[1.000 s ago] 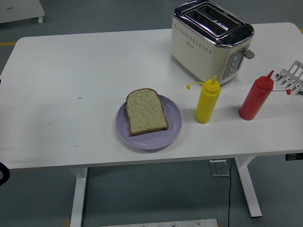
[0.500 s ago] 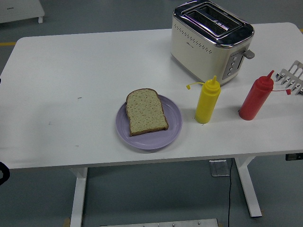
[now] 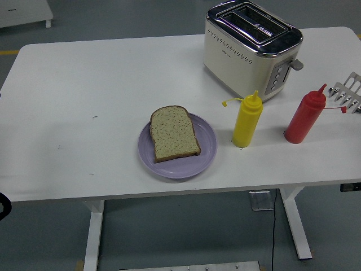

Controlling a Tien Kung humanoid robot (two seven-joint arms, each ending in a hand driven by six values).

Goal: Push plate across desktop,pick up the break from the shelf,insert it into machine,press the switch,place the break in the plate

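Only a small, rounded black part of the left arm [image 3: 3, 206] is seen at the frame's lower left edge; no detail can be made out

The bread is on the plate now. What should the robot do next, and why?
Probably nothing more than keeping its arms back: the bread slice already lies flat on the purple plate, the toaster slots look empty, and no robot hand is over the table.

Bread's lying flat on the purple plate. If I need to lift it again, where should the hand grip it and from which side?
Probably its squared bottom end, coming from the table's near edge. The bread slice lies flat and overhangs the purple plate at its left edge, so fingers can slip under there; the yellow bottle crowds the right side.
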